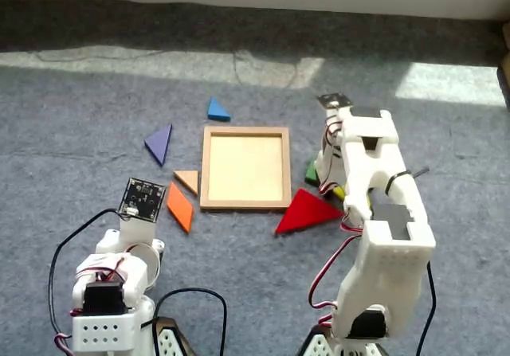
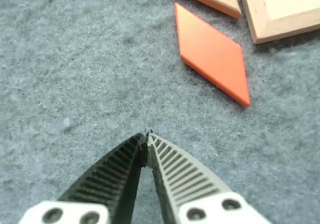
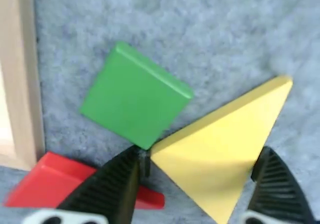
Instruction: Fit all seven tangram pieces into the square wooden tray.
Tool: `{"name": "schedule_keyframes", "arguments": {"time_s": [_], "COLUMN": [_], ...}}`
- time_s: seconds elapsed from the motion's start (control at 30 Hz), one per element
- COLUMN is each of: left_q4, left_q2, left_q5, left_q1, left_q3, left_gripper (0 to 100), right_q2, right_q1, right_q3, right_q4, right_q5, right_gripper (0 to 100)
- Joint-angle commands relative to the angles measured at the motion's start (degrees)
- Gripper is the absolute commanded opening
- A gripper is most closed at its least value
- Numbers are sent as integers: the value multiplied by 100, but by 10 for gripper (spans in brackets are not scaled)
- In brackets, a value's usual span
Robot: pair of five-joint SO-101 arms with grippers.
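Observation:
The square wooden tray (image 1: 245,169) lies empty mid-carpet. Left of it are a purple triangle (image 1: 159,142), a tan triangle (image 1: 187,181) and an orange parallelogram (image 1: 179,206); a blue triangle (image 1: 217,110) sits beyond its far edge. A red triangle (image 1: 307,211) lies at its near right corner. My left gripper (image 2: 146,136) is shut and empty over bare carpet, short of the orange parallelogram (image 2: 212,53). My right gripper (image 3: 195,179) is open, its fingers straddling the yellow triangle (image 3: 225,139), which touches the green square (image 3: 135,96) and lies clear of the red triangle (image 3: 50,184).
The right arm (image 1: 374,181) covers most of the green and yellow pieces from above. The tray's rim (image 3: 20,68) runs close beside the green square. Grey carpet lies all around, with a sunlit band and a thin cable (image 1: 239,65) at the back.

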Motion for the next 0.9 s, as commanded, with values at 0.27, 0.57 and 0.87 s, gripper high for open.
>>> {"name": "schedule_keyframes", "arguments": {"time_s": [0.27, 0.57, 0.87], "left_q4": [-88, -88, -88], "left_q2": [-180, -180, -180], "left_q5": [26, 26, 26], "left_q1": [-75, -75, -75], "left_q3": [110, 110, 110], "left_gripper": [5, 5, 5], "right_q2": [13, 22, 48], "right_q1": [-110, -92, -22], "right_q3": [-136, -523, -585], "right_q4": [-66, -110, -145], "right_q5": [-659, -1196, -1187], "right_gripper": [382, 382, 374]}}
